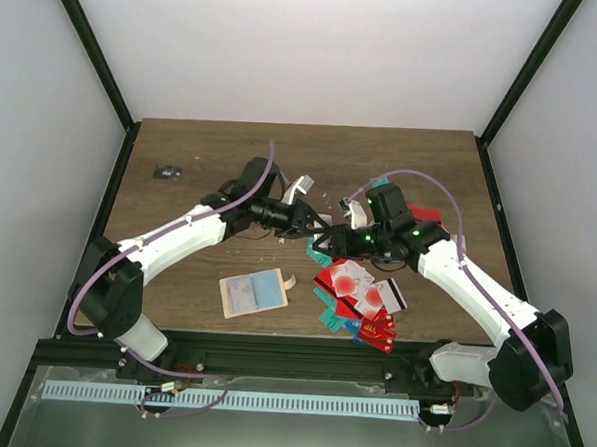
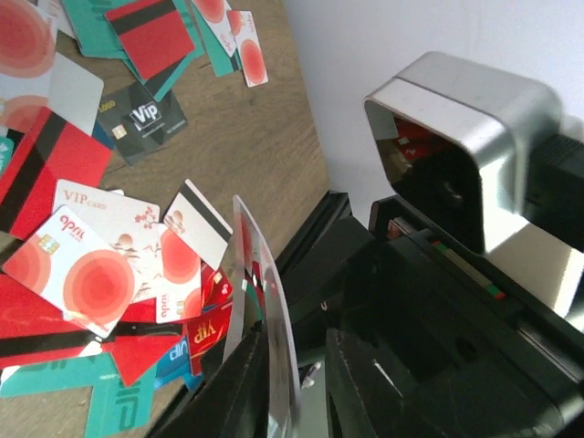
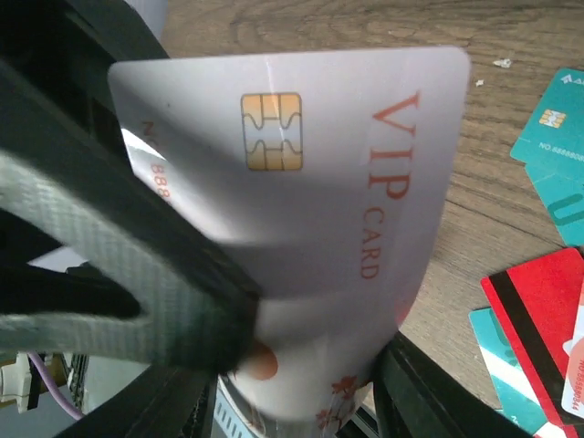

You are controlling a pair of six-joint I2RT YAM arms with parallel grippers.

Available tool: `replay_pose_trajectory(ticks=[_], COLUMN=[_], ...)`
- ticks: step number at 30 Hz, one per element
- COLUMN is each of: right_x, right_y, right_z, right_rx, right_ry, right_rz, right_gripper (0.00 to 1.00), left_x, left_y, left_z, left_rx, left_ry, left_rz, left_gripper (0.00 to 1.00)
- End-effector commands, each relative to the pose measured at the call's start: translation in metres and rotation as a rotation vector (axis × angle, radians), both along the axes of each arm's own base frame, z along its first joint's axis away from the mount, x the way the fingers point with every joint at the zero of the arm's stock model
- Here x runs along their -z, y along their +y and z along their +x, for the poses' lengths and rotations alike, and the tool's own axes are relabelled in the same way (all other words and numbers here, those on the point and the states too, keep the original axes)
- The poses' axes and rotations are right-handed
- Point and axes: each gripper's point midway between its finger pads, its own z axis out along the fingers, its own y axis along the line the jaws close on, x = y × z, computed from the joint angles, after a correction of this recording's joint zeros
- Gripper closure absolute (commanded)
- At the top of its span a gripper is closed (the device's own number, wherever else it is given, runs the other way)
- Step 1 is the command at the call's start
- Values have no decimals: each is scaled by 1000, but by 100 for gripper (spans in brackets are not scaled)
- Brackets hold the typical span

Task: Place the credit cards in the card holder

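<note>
Top external: left end effector (image 1: 318, 226) pinches a white VIP card (image 3: 301, 182) held upright; right end effector (image 1: 335, 236) meets it, jaw state unreadable; open card holder (image 1: 253, 293) lies near-left of both, nearer the left arm (image 1: 177, 239)

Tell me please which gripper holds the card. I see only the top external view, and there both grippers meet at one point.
Observer: The left wrist view shows the white card held edge-on in the left gripper.
Operator: And the right one?
Observer: In the right wrist view the card's face fills the gap of the right gripper; a grip I cannot confirm.
Operator: Which card?
Observer: It carries a gold chip and red "VIP CARD" lettering.
</note>
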Motion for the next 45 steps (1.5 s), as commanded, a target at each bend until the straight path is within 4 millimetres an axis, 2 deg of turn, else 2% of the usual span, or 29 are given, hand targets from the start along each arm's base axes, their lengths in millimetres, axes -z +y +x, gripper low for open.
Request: replay_pose_trajectory(ticks=[1, 2, 3, 4, 7, 8, 9, 13, 17, 21, 26, 30, 34, 38, 42, 45], right_x=[-20, -20, -19, -19, -15, -14, -12, -23, -55, -81, -106, -121, -128, -131, -132, -132], right_y=[8, 8, 7, 7, 0, -1, -1, 2, 3, 3, 6, 6, 8, 12, 19, 24], right_z=[0, 0, 1, 1, 6, 7, 7, 4, -5, -20, -33, -40, -39, -36, -33, -32], right_rx=[-42, -41, -39, -36, -2, -2, -8, -62, -139, -214, -279, -306, -314, -321, -327, -332], right_ry=[-50, -50, -50, -52, -68, -73, -78, -117, -132, -139, -139, -150, -150, -143, -137, -136], right_rz=[32, 29, 24, 20, -24, -36, -44, 11, 213, 389, 523, 596, 621, 633, 633, 634], right_gripper=[54, 54, 53, 47, 12, 4, 1, 0, 0, 1, 9, 25, 44, 57, 65, 77], left_x=[-7, -7, -9, -10, -16, -17, -19, -27, -39, -58, -81, -92, -97, -97, -97, -96], left_y=[-12, -13, -13, -12, -6, -3, 1, 18, 33, 36, 38, 40, 42, 43, 42, 42], left_z=[5, 5, 6, 7, 9, 10, 10, 8, 0, -15, -29, -34, -38, -41, -42, -42], left_rx=[-5, -11, -17, -24, -44, -51, -58, -59, -36, 9, 37, 44, 46, 48, 48, 48], left_ry=[-29, -33, -41, -49, -78, -84, -86, -100, -115, -133, -143, -158, -162, -160, -157, -155], left_rz=[-19, -15, -16, -12, 11, 18, 19, 9, -21, -85, -160, -187, -199, -205, -212, -214], left_gripper=[90, 96, 96, 96, 96, 96, 96, 96, 96, 96, 96, 96, 96, 96, 96, 96])
